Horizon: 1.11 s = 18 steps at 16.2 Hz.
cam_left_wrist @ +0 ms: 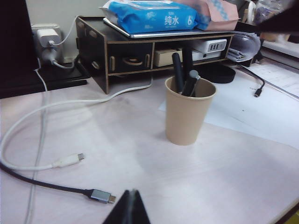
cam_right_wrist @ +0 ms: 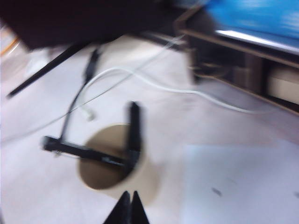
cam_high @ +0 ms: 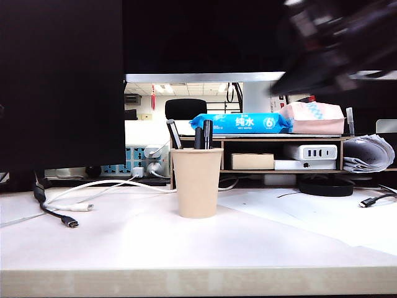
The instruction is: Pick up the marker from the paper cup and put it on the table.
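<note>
The beige paper cup (cam_high: 196, 183) stands upright in the middle of the white table (cam_high: 186, 248). Three dark pens poke out of it. The marker (cam_high: 208, 133), with a glossy black cap, is the tallest; a slim grey-tipped pen (cam_high: 173, 133) leans left. My right arm (cam_high: 329, 43) is a blurred dark mass high at the upper right. In the right wrist view its gripper (cam_right_wrist: 129, 198) is shut and empty, higher than the cup (cam_right_wrist: 112, 161) but off to its right. My left gripper (cam_left_wrist: 131, 195) is shut and empty, some way over the table, well short of the cup (cam_left_wrist: 187, 116).
A wooden shelf unit (cam_high: 279, 152) behind the cup carries a blue wipes pack (cam_high: 240, 123). White cables (cam_high: 93, 192) and a black USB cable (cam_high: 65, 218) lie at the left. A sheet of paper (cam_high: 298, 208) lies at the right. A dark screen (cam_high: 62, 81) fills the upper left.
</note>
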Available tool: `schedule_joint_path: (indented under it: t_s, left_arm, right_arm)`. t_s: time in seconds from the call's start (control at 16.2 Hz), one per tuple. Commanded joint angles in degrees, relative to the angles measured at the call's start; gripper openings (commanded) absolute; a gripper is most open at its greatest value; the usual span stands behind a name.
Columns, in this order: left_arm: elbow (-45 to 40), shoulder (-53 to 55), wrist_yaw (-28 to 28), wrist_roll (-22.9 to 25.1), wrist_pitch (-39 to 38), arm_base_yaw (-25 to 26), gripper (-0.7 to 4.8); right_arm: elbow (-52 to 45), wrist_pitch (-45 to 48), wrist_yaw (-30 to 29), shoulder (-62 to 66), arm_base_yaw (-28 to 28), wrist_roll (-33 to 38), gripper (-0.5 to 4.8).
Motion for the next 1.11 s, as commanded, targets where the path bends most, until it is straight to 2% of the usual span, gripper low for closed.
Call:
schedule_joint_path:
  t_s: [0.06,0.12,0.19,0.25,0.31,0.56,0.62,0.74,0.93,0.99,1.05,1.11]
  left_arm:
    - [0.0,0.0,0.3,0.2,0.8,0.0,-0.05]
    - [0.0,0.0,0.3,0.2,0.7,0.0,-0.05]
    - [0.0,0.0,0.2,0.2,0.8,0.0,-0.05]
    - [0.0,0.0,0.3,0.2,0.7,0.0,-0.05]
    - [0.0,0.0,0.3,0.2,0.8,0.0,-0.05]
    - [0.0,0.0,0.3,0.2,0.8,0.0,-0.05]
    - [0.0,0.0,0.3,0.2,0.7,0.0,-0.05]
    - [0.0,0.0,0.3,0.2,0.8,0.0,-0.05]
    - [0.0,0.0,0.3,0.2,0.8,0.0,-0.05]
    - [0.0,0.0,0.3,0.2,0.7,0.0,-0.06]
    - [0.0,0.0,0.3,0.2,0.7,0.0,-0.05]
    - [0.0,0.0,0.3,0.2,0.7,0.0,-0.05]
  right_arm:
    - [5.2,0.7,-0.7,7.3,4.3,-5.0,-0.05]
    - [7.0,0.9,-0.7,10.0,5.5,-6.0,-0.04]
    - [8.3,1.1,-0.4,12.3,6.5,-6.5,0.19]
    - [9.4,1.5,-0.4,14.3,7.2,-7.1,0.82]
    - [10.1,2.1,-0.3,15.8,7.4,-7.1,1.14]
    - [10.8,5.3,-0.3,17.3,7.4,-7.0,1.2]
    - [10.8,5.8,-0.2,17.3,7.4,-7.0,1.28]
    - [10.8,7.3,0.0,17.3,7.6,-6.7,1.78]
    - [11.0,8.7,1.5,17.5,7.8,-5.7,1.82]
    - [11.3,9.6,1.5,18.1,7.8,-4.2,2.08]
    - [12.2,9.9,1.4,19.2,7.8,-1.7,2.89]
    - [12.7,9.9,1.5,20.0,7.8,-1.2,3.02]
